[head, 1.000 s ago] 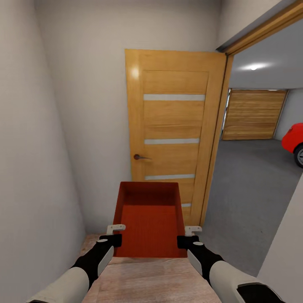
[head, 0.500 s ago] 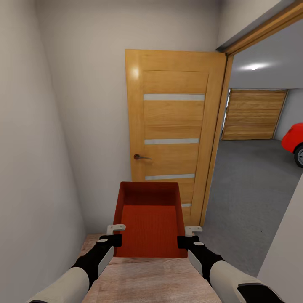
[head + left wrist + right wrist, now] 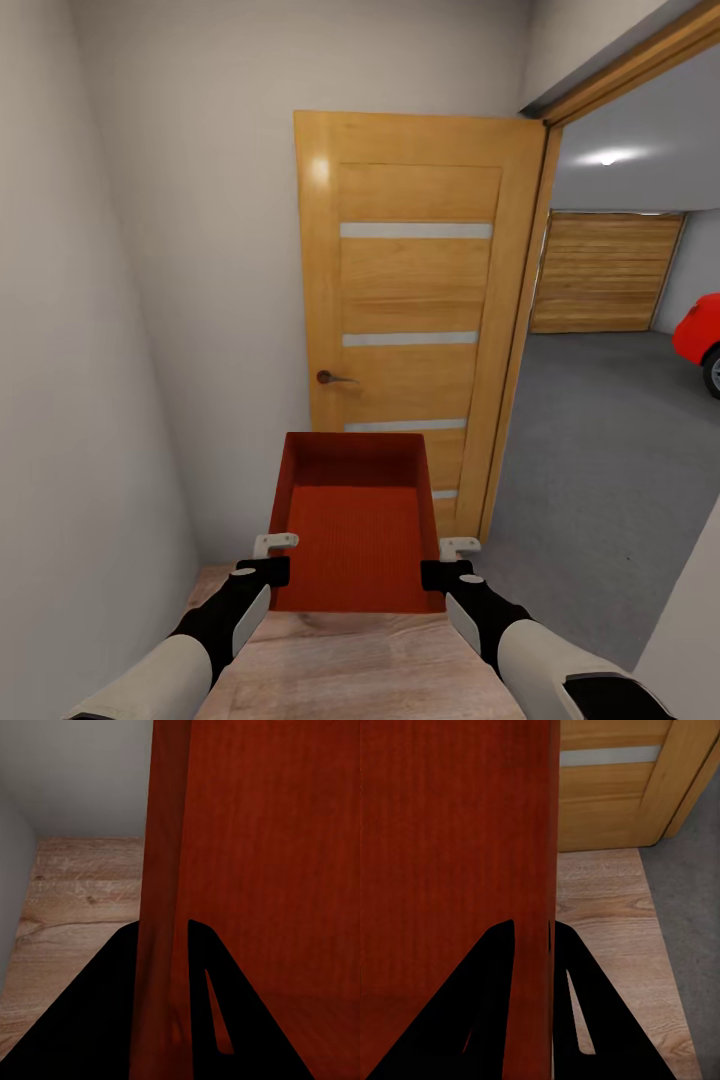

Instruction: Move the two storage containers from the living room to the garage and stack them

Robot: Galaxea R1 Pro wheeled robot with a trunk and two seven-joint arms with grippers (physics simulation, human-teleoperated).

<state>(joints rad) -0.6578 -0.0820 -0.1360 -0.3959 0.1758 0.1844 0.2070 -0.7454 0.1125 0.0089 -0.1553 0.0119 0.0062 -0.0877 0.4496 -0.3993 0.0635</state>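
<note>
Camera crept forward; container (image 3: pixel 356 520) points lengthwise doorward.

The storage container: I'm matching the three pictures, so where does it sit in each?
Head view: storage container low in the middle, between both grippers.
Left wrist view: its wall runs upward from between the fingers.
Right wrist view: its wall likewise.
Shared landmark: the wood-plank floor.
</note>
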